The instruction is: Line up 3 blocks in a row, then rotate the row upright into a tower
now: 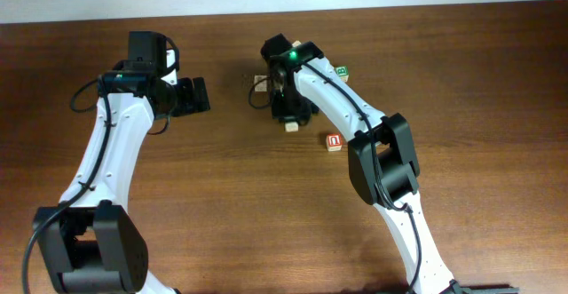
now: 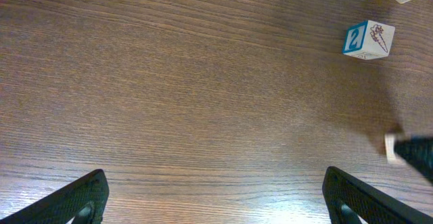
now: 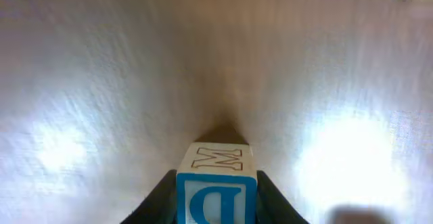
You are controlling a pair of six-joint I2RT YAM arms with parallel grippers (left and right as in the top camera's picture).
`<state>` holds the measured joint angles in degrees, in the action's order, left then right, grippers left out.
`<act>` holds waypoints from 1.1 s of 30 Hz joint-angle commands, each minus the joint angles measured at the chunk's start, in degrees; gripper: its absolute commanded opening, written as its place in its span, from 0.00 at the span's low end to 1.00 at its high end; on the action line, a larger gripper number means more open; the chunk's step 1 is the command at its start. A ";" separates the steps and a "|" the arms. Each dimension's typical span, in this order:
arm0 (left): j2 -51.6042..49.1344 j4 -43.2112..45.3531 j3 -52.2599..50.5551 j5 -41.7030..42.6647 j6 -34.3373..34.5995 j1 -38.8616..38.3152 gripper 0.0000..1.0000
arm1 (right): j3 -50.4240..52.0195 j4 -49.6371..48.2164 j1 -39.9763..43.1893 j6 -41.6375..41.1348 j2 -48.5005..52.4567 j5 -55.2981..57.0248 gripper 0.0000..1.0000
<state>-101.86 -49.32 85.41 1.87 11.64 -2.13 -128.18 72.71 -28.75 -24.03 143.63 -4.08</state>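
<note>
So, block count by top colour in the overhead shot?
Red-lettered block: 1
Green-lettered block: 1
Pale-topped blocks: 3, the near block in the right claw, the far block behind it and the one to the left
Total: 5

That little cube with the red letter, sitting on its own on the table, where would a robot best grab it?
On two opposite side faces of the red-letter cube, coming straight down from above. It lies flat, letter up, touching no other cube, so its flat parallel sides suit two fingers. The right fingers pinch the blue D cube the same way.
</note>
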 commanded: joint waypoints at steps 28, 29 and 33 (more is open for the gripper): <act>-0.57 0.57 1.01 -0.20 0.31 0.02 0.99 | 0.33 13.66 0.26 -0.02 0.63 2.67 0.39; -0.57 0.57 1.01 -0.17 0.31 0.02 0.99 | 0.33 13.77 0.26 -0.02 0.63 2.69 0.40; -0.57 0.57 1.01 -0.17 0.31 0.02 0.99 | 0.33 13.88 0.26 0.20 0.63 2.67 0.44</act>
<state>-101.86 -48.64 85.41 1.89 11.64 -2.13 -128.11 86.39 -28.75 -23.77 143.65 -2.37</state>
